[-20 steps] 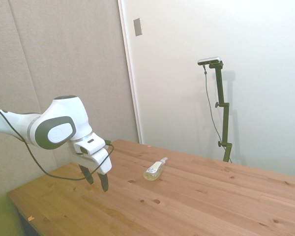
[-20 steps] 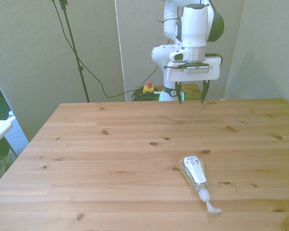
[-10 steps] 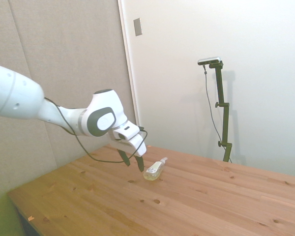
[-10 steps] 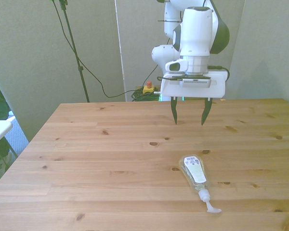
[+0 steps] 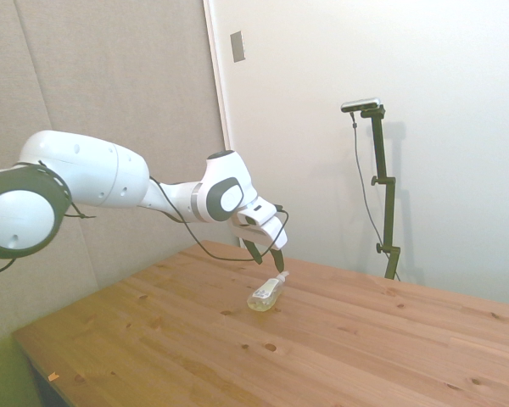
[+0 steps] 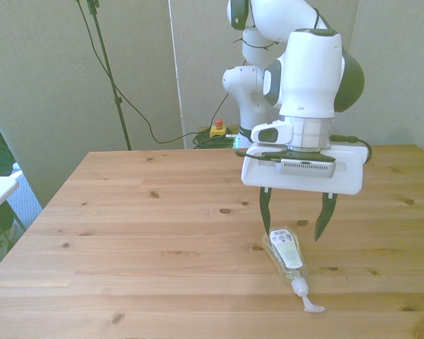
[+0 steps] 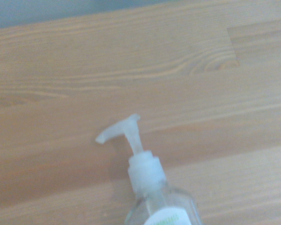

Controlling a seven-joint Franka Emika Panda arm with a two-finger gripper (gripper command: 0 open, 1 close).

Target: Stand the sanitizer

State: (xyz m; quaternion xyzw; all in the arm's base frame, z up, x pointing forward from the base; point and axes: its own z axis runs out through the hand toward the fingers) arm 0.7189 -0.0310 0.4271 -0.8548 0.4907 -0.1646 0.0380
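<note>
Over the last second the arm has been carried across the bench [image 6: 127, 212] from the far edge toward the near side, and the pincer [image 6: 294, 222] is now seen lower right of centre in the front view, where a second ago it hung high near the top middle. In the side view the pincer [image 5: 271, 257] has been brought from the left of the frame to the middle, just above the pump end of the sanitizer [image 5: 267, 293]. The two fingers are held wide apart and nothing is gripped between them. The sanitizer [image 6: 288, 256] has not been shifted: it lies flat on its side at the lower right of the front view, label up, with its base toward the pincer and its white pump nozzle [image 6: 306, 296] toward the bottom edge of the frame. In the front view the spread fingers are seen to straddle the base end of the bottle; whether contact has been made cannot be told, though a gap seems to be kept. In the wrist view the sanitizer [image 7: 154, 197] fills the lower middle, its nozzle [image 7: 117, 132] resting on the wood. The approach is judged nearly done, and a descent and closing are still needed before anything can be stood up. One sanitizer, one arm and one pincer are counted.
</note>
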